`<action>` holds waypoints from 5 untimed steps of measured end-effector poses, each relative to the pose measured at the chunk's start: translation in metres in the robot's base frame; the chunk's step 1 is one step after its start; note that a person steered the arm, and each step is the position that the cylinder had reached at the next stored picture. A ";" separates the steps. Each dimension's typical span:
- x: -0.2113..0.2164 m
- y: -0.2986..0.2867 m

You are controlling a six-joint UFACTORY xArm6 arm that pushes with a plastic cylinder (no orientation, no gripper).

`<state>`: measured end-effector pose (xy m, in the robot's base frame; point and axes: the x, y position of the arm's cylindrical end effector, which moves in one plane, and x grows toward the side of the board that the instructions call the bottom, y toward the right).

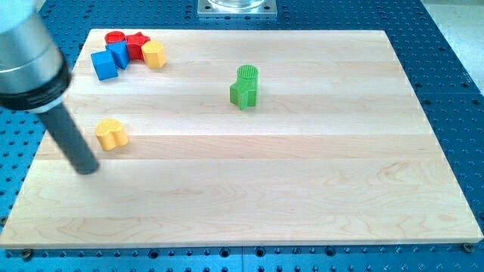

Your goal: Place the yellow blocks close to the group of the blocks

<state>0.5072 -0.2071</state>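
A: Bright, even light across the wooden board (302, 189), a soft pale sheen on it at the frame's right.

B: Shadows short and faint. The big grey cylinder (26, 57) at upper left looks soft, out of focus; everything else crisp.

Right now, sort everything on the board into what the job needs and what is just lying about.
Job:
- yellow heart-shaped block, just right of my tip
- yellow block, already touching the group
- group: two blue blocks, red round block, red star block

Lying about:
- two green blocks mid-board
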 end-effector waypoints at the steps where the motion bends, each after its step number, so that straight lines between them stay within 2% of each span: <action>1: -0.079 0.034; 3: -0.191 0.055; 4: -0.202 0.050; 5: -0.217 0.137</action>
